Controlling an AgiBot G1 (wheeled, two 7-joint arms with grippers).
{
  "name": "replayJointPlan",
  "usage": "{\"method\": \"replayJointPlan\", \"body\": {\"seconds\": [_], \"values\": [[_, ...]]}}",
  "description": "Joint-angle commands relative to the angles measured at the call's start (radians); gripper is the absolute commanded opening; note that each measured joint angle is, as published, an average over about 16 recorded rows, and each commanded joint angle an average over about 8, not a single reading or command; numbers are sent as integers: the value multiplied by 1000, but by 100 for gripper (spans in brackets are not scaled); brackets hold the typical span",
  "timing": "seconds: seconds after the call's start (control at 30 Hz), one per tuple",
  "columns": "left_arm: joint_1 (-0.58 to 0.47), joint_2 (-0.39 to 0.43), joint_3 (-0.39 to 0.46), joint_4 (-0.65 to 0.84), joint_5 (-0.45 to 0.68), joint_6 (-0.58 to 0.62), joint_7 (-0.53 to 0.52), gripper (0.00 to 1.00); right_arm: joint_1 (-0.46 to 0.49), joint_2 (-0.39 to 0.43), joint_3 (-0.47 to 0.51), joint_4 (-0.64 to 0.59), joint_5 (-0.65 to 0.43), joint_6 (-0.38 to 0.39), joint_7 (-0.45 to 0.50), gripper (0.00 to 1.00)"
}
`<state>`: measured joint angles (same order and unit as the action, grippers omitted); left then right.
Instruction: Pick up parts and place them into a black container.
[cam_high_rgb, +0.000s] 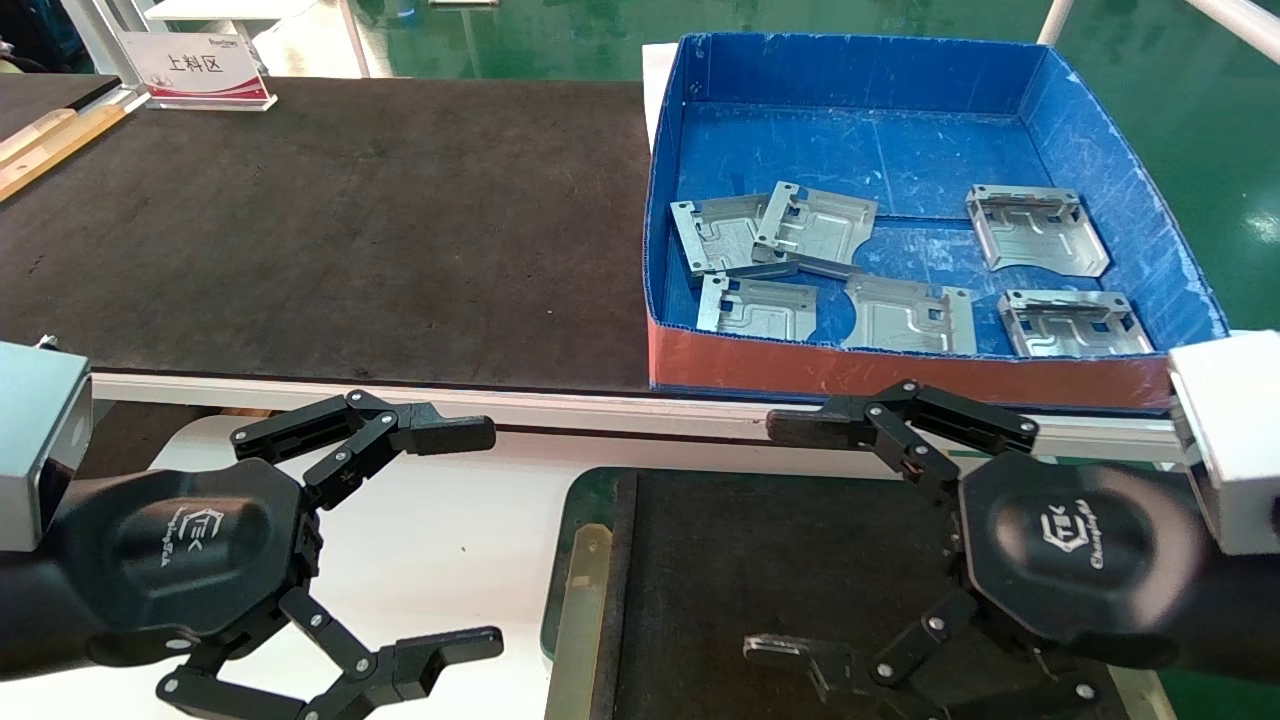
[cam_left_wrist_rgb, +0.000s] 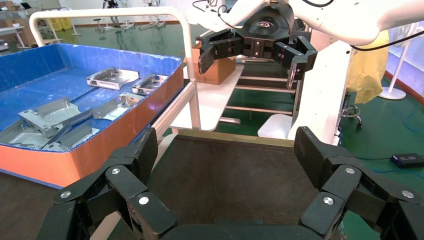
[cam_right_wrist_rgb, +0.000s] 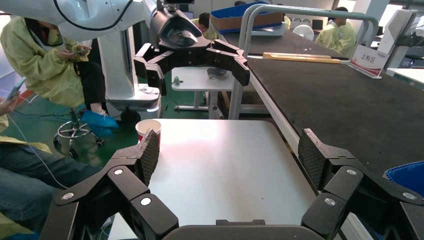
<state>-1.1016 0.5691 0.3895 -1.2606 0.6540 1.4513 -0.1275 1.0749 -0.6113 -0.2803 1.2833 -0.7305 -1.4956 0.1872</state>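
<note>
Several silver-grey parts (cam_high_rgb: 910, 315) lie loose in the blue box (cam_high_rgb: 1100, 130) at the back right; the left wrist view shows the parts (cam_left_wrist_rgb: 107, 77) too. The black container (cam_high_rgb: 585, 590) sits near the front edge, its felt floor (cam_left_wrist_rgb: 225, 175) bare. My right gripper (cam_high_rgb: 780, 540) hangs open above the container, empty, fingers pointing left. My left gripper (cam_high_rgb: 478, 540) stands open over the white table beside it, facing the right one. From each wrist I see my own open fingers, left gripper (cam_left_wrist_rgb: 227, 155) and right gripper (cam_right_wrist_rgb: 227, 155), with nothing between them.
A large dark mat (cam_high_rgb: 350, 230) covers the bench left of the blue box, with a sign (cam_high_rgb: 195, 70) at its far left. The box's red front wall (cam_high_rgb: 900, 370) borders an aluminium rail. A paper cup (cam_right_wrist_rgb: 149, 129) stands on the white table (cam_right_wrist_rgb: 220, 160).
</note>
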Motion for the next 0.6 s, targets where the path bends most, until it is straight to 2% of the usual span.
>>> {"method": "replayJointPlan", "body": {"seconds": [0.03,0.6], "values": [[0,0,0,0,0,0,0,0,0,0,0,0,0,0,0,100],[0,0,0,0,0,0,0,0,0,0,0,0,0,0,0,100]]}}
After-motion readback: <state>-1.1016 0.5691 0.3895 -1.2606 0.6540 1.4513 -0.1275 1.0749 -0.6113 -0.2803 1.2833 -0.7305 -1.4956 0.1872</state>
